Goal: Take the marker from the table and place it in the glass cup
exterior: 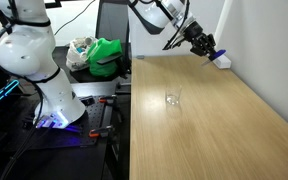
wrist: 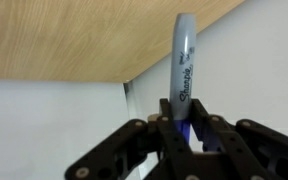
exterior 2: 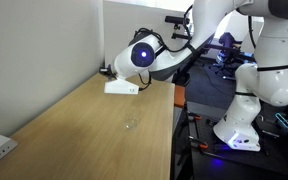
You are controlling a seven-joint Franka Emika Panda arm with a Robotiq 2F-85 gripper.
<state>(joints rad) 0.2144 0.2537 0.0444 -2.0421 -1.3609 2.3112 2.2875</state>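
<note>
Overhead, above the far end of the table (exterior: 214, 130), our gripper (exterior: 199, 42) hung in the air with its fingers closed on the marker (exterior: 212, 51). In an exterior view the marker showed as a blue end and a grey barrel poking out on either side of the dark fingers, clear of the tabletop. It hung well above a white rectangular block (exterior: 222, 60) that lay at the table's far edge beside the wall.

In the wrist view we saw the grip more closely. Two black fingers (wrist: 167, 128) pressed in on the marker (wrist: 186, 70) from either side, and it stood upright between them. Its grey barrel carried dark script lettering and rose well above the gripper (wrist: 189, 122), with a blue-purple section down at the fingers. Behind it were light wood grain across the top and plain white below.

The glass cup (exterior: 173, 98) stood upright near the middle of the table, clear and hard to make out, well apart from the gripper and the marker. In an exterior view from the opposite end, the cup (exterior 2: 131, 122) was a faint outline on the tan table (exterior 2: 74, 130). The white block (exterior 2: 121, 87) lay nearer than it, and the gripper's dark fingers showed past our arm's round joint (exterior 2: 142, 55) from that side.
</note>
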